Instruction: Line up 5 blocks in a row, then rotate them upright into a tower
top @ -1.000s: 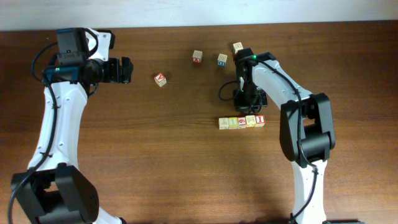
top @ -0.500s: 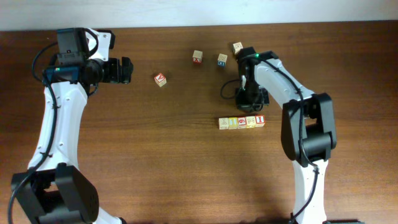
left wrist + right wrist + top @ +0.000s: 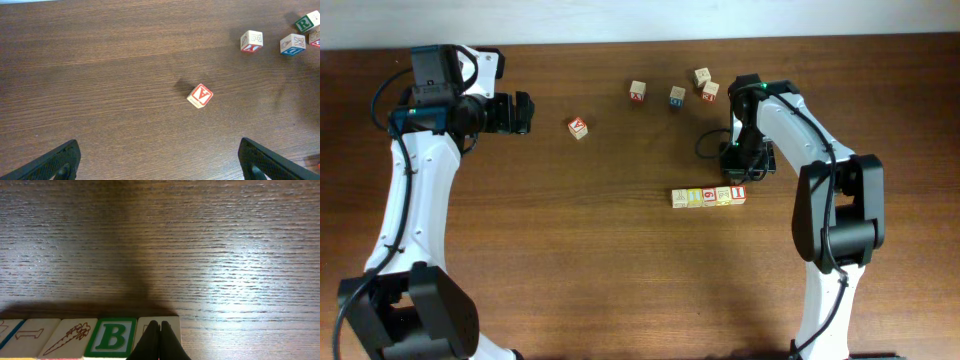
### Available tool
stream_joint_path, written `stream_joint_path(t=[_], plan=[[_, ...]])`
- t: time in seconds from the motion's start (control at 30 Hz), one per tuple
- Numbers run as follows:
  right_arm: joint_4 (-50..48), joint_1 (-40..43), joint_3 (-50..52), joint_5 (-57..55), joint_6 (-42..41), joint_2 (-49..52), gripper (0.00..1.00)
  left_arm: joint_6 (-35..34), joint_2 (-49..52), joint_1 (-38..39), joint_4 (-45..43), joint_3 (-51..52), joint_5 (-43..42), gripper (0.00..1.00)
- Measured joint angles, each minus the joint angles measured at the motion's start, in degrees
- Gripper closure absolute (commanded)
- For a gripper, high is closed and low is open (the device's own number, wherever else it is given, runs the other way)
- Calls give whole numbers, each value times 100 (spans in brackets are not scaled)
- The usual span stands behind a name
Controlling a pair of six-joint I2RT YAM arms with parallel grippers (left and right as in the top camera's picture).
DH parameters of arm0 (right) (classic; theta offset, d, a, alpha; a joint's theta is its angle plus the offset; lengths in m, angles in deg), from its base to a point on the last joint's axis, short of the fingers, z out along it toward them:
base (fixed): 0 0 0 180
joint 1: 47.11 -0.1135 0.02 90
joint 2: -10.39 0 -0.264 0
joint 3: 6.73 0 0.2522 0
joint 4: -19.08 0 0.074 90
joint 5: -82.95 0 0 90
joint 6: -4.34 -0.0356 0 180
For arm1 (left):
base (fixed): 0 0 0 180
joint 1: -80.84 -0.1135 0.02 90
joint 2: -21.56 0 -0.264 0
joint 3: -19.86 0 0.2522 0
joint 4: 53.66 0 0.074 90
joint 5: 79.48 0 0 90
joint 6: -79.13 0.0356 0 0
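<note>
Five pale alphabet blocks [image 3: 709, 196] lie in a tight row at mid-table, and the one at the right end bears a bold red "I" [image 3: 738, 193]. My right gripper [image 3: 738, 178] is shut and empty just behind that end. In the right wrist view its closed fingertips [image 3: 160, 340] overlap the end block [image 3: 172, 326], beside a green "B" block [image 3: 111, 337]; whether they touch it I cannot tell. My left gripper [image 3: 520, 113] hangs open at the far left, its fingers [image 3: 57, 160] wide apart over bare wood.
Loose cubes lie behind the row: a red "A" cube [image 3: 578, 128] [image 3: 200, 95], one [image 3: 638, 92] further back, a blue-marked one [image 3: 677, 96] and two more [image 3: 702, 75] [image 3: 710, 91] near the right arm. The table's back edge is close behind them.
My right arm has slid rightward behind the row, from its middle to the "I" end, uncovering a loose cube at the back. The left arm has stayed still.
</note>
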Motion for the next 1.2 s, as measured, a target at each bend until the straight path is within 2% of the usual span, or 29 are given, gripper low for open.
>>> stream_joint_path(t=[0.13, 0.23, 0.3, 0.33, 0.4, 0.47, 0.53, 0.6, 0.63, 0.67, 0.7, 0.73, 0.8, 0.83, 0.93, 1.03, 1.13, 1.2], plan=[[-291, 17, -20, 0, 7, 0, 95, 0, 0, 0, 0, 0, 0, 1], [-22, 120, -684, 15, 7, -133, 95, 0, 0, -2, 0, 0, 0, 1], [334, 140, -883, 20, 17, -1016, 90, 0, 0, 0, -7, 0, 0, 1], [431, 153, -925, 20, 24, -1519, 85, 0, 0, 0, 7, 0, 0, 1], [850, 426, -964, 111, 72, -2328, 48, 0, 0, 0, -2, 0, 0, 1], [1327, 1095, -964, 656, 520, -2868, 26, 0, 0, -2, 11, 0, -179, 1], [1843, 1937, -988, 1471, 1311, -3095, 28, -39, 0, 0, 87, 0, -949, 1], [1917, 2090, -984, 1685, 1639, -3053, 25, -619, 0, 299, 111, 0, -1268, 1], [1860, 2090, -907, 1716, 1685, -3014, 30, -737, 11, 592, 118, 0, -1368, 11], [1759, 2090, -752, 1753, 1759, -2837, 47, -828, 31, 966, 122, 0, -1464, 64], [1749, 2090, -739, 1757, 1764, -2743, 56, -885, 33, 1091, 107, 0, -1488, 94], [1735, 2096, -732, 1698, 1768, -2601, 62, -1091, 44, 1231, 299, -4, -1405, 100], [1707, 2107, -717, 1569, 1786, -2267, 90, -1696, 313, 1731, 437, -4, -1045, 100], [1467, 2109, -595, 1587, 1886, -2092, 96, -2098, 654, 2142, 448, -4, -824, 100], [380, 2111, 669, 2006, 2081, -1989, 96, -3049, 1320, 2977, 345, -4, -542, 100], [-1078, 2111, 2146, 2660, 2100, -2000, 96, -3486, 1591, 3432, 249, 0, -267, 100], [-1954, 2111, 2726, 2892, 2085, -1836, 96, -3613, 1602, 3440, -745, 603, -205, 100], [-2057, 2111, 2747, 3001, 2081, -1609, 96, -3611, 1617, 3440, -1390, 1049, -260, 100]])
